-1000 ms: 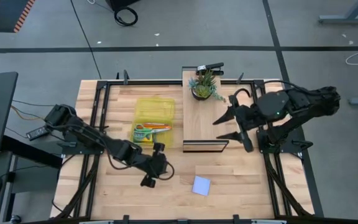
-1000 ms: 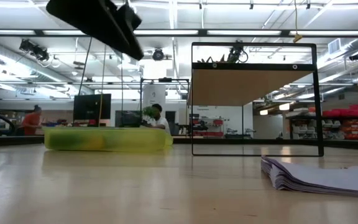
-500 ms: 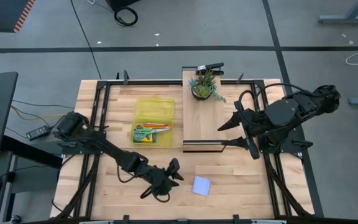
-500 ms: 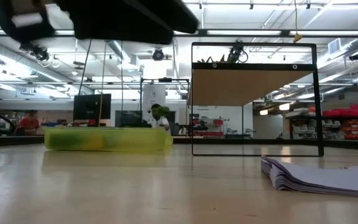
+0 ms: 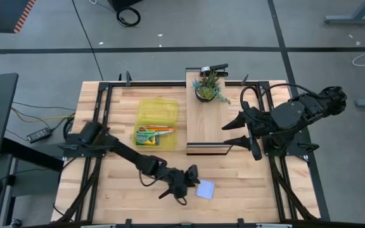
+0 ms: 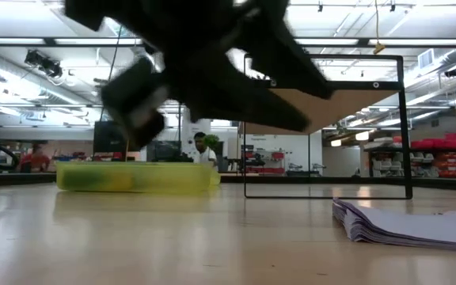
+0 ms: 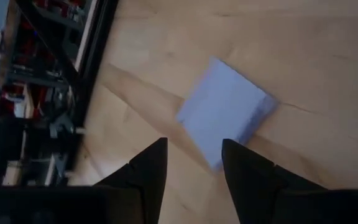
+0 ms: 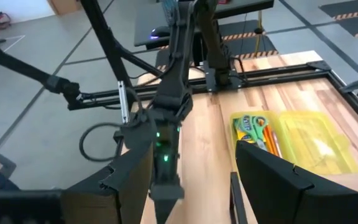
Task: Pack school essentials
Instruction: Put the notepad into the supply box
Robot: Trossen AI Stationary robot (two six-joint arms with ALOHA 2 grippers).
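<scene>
The left arm reaches from the counter's (image 5: 106, 190) left side across its near part, and its end effector (image 5: 184, 188) hangs just beside the pad (image 5: 205, 189), on the pad's left. In the left wrist view that end effector (image 7: 191, 163) has its two fingers (image 7: 149, 167) spread apart, nothing between them, their tips over the near edge of the pad (image 7: 225, 118), which lies flat on the bare wood. In the low view the arm is a dark blurred mass across the upper middle, and whether the fingers touch the pad cannot be told; there the pad (image 6: 410, 223) shows as a stack of thin sheets at the right.

Farther back, left of centre, the case (image 5: 156, 122) lies open on the counter. Its near half holds the scissors (image 5: 146, 133), the pencils (image 5: 161, 129) and the crayon box (image 5: 147, 142). The right wrist view shows the same: crayon box (image 8: 248, 126) and pencils (image 8: 267, 138) in one half of the case (image 8: 309, 138), the other half bare.

Right of the case stands a board (image 5: 209, 123) in a dark frame, with a plant (image 5: 208, 87) at its far end.

The right arm waits at the counter's right edge; its end effector (image 5: 233, 132) is spread wide over the board's right side, holding nothing.
</scene>
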